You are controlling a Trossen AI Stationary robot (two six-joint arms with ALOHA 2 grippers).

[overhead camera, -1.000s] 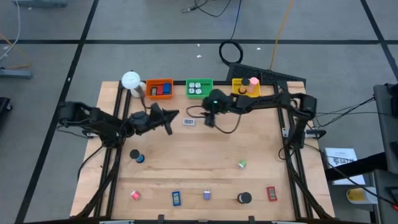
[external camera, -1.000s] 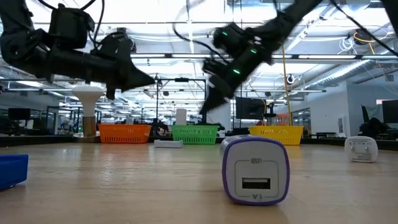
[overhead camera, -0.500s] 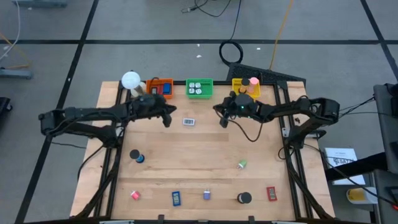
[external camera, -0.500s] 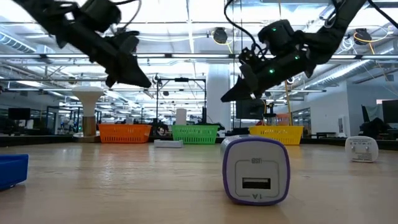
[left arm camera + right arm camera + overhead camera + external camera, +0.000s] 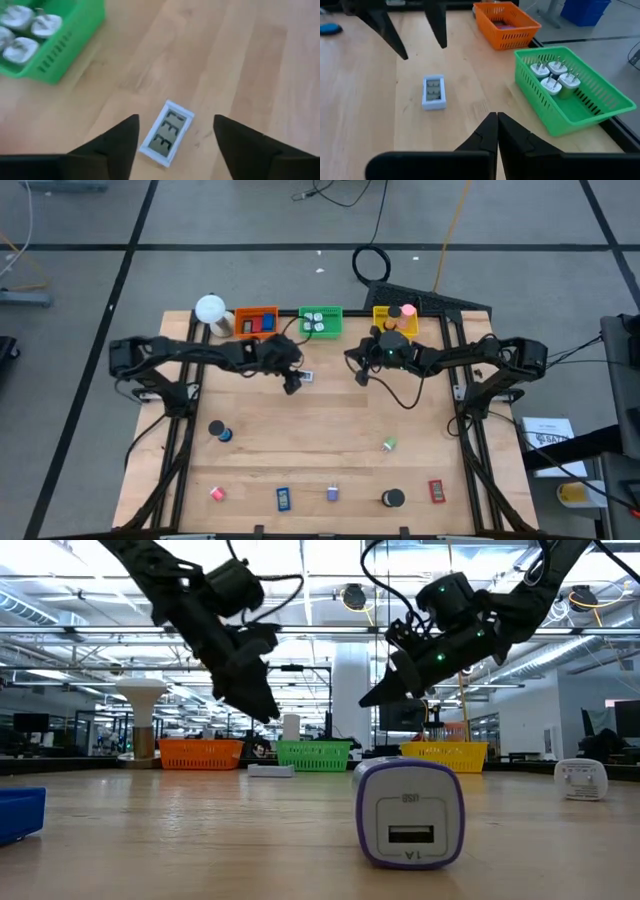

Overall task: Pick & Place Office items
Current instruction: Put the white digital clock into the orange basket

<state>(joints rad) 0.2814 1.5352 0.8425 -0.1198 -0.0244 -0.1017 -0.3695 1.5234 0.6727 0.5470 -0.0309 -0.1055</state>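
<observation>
A small white flat rectangle (image 5: 305, 376) lies flat on the table in front of the green tray (image 5: 320, 321). My left gripper (image 5: 293, 384) hangs open just above and left of it, slanting down. In the left wrist view the rectangle (image 5: 167, 131) shows between my left gripper's spread fingertips (image 5: 175, 135), untouched. My right gripper (image 5: 358, 371) hovers shut and empty to the piece's right, above the table (image 5: 372, 698). Other office items lie near the front edge: a blue rectangle (image 5: 284, 498), a purple bit (image 5: 333, 493), a black roll (image 5: 392, 498) and a red rectangle (image 5: 436, 491).
Orange tray (image 5: 256, 322), green tray with white plugs (image 5: 570, 85) and yellow tray (image 5: 396, 318) line the far edge, beside a white ball lamp (image 5: 210, 309). A black-and-blue roll (image 5: 218, 430), a pink bit (image 5: 217, 493) and a green bit (image 5: 389, 444) lie on the wood.
My left gripper has swung toward the table's middle to the white rectangle, tipped steeply downward and opened. My right gripper drew back from the green tray toward the right edge, then kept still over the last half second.
</observation>
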